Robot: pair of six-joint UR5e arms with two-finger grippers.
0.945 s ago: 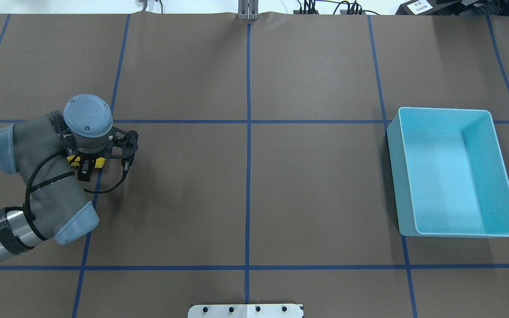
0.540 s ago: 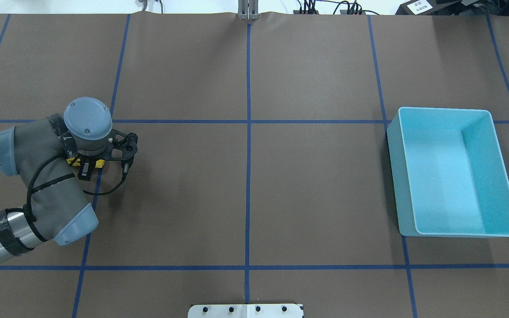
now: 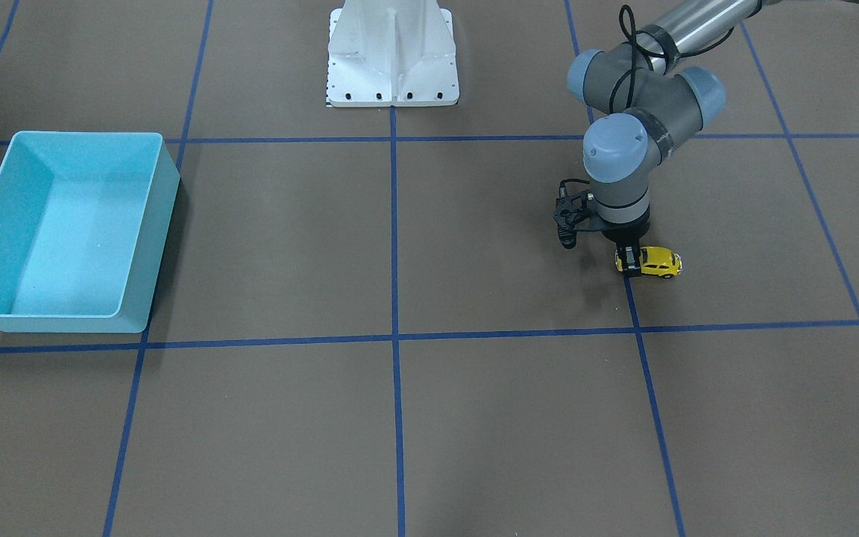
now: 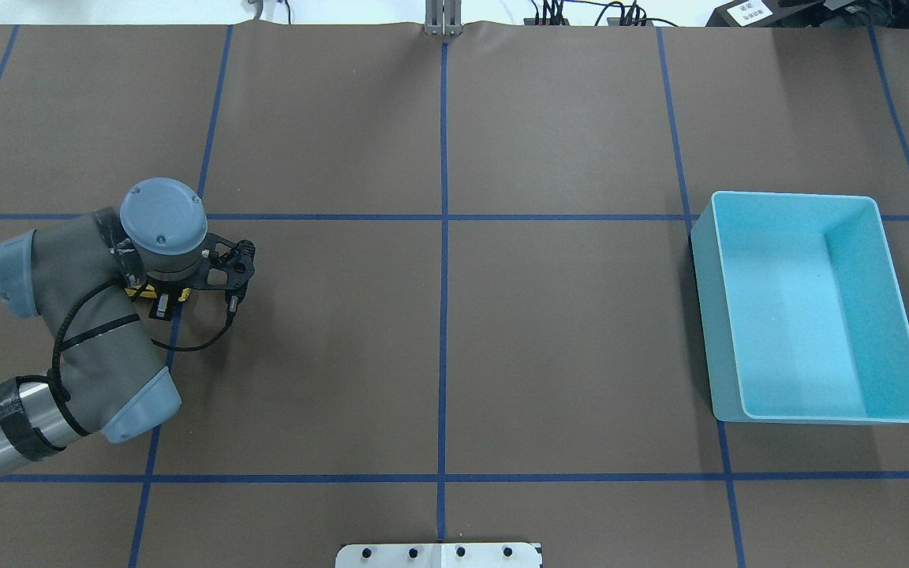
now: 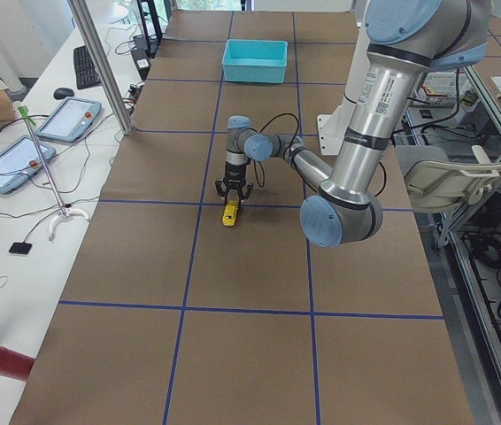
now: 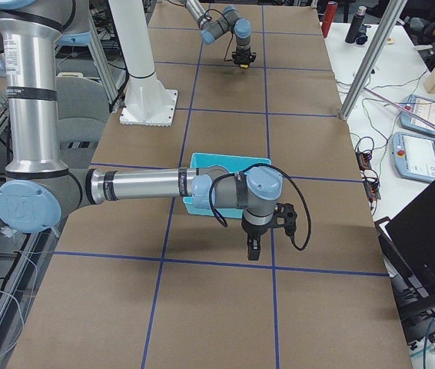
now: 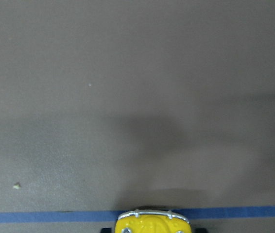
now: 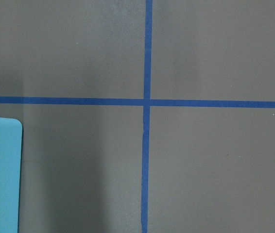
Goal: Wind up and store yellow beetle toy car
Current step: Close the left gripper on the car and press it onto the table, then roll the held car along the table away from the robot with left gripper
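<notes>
Contact sits low on the table (image 3: 474, 246): the left pincer (image 3: 629, 262) points down at a slant and is clenched on one end of the yellow beetle toy car (image 3: 659, 262). The car's wheels appear to rest on the brown surface beside a blue tape line (image 3: 634, 306). Holding the car down rather than lifted suits winding, since a pull-back motor likely needs the wheels pressed and rolled along the table. The end-on grip leaves most of the glossy body free. In the left wrist view only the car's rounded end and silvery bumper show, centred at the bottom edge, which suggests a square hold.

Storage is not yet done. The light blue bin (image 3: 165, 224) stands open-side up at the opposite side of the table, well apart from the car, placed within the right arm's reach. The right pincer (image 6: 253, 247) hangs over the table near that bin. It shows only in a side view, so whether it is released or clenched cannot be told.
</notes>
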